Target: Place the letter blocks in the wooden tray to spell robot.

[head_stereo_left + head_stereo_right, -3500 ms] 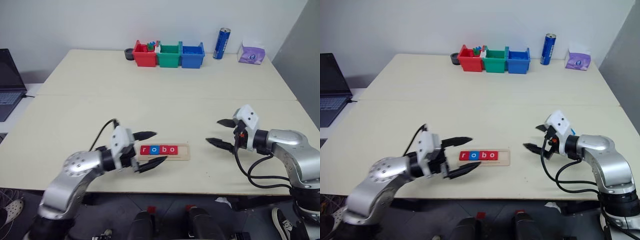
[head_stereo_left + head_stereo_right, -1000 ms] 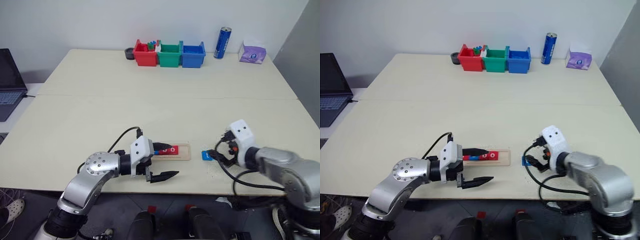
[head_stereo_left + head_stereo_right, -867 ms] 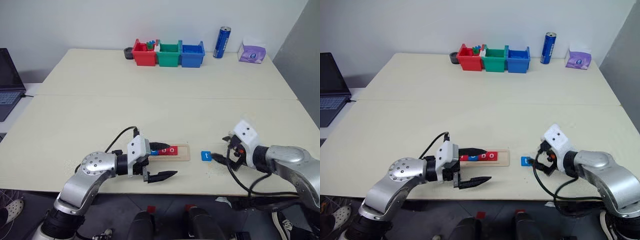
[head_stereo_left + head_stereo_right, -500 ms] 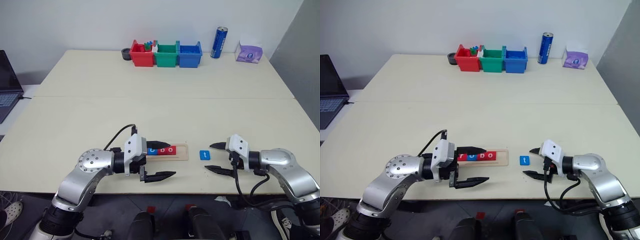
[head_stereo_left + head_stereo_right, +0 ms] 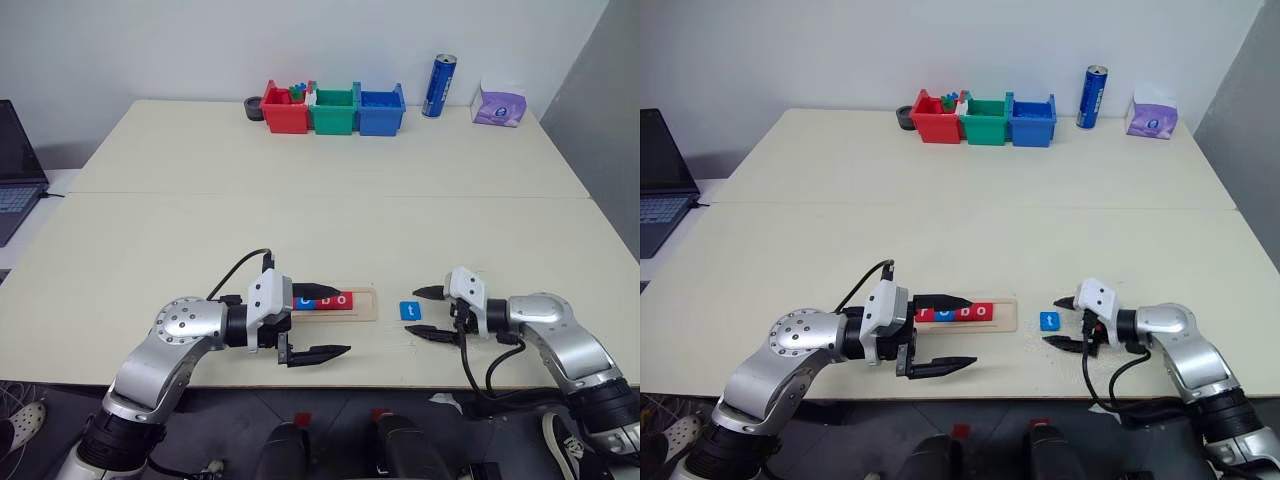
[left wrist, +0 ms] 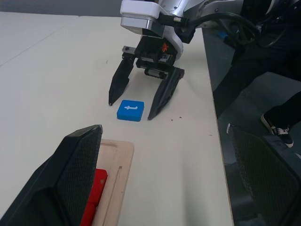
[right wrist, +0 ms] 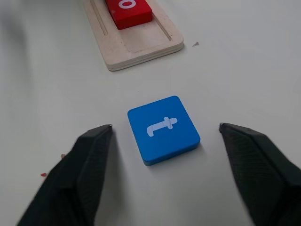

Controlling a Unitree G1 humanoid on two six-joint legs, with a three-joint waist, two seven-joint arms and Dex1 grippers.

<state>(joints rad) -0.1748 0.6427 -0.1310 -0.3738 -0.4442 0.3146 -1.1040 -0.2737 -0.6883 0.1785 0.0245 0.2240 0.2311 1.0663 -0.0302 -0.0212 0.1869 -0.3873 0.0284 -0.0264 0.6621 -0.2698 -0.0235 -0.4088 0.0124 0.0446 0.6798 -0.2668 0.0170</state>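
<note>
Nearly done: the wooden tray sits lower centre of the head view on the table, and red and blue letter blocks already fill most of its groove; the red "o" block is the last one seated, with one empty slot left at the tray's right end. Letters nearer the left end are partly hidden by the left gripper, so the full order can't be confirmed, but it looks like "robo". Remaining piece is the blue "t" block, flat on the table just right of the tray, apart from it, lower centre-right of the frame. Right gripper is down at table level with its two fingers spread on either side of the "t" block, a gap visible on both sides, not yet pinching it. Left gripper is spread wide, holding nothing, one finger over the tray's left part and the other out in front of it near the table edge. What's left, by my read: close on the "t", lift, set it in the last slot.
</note>
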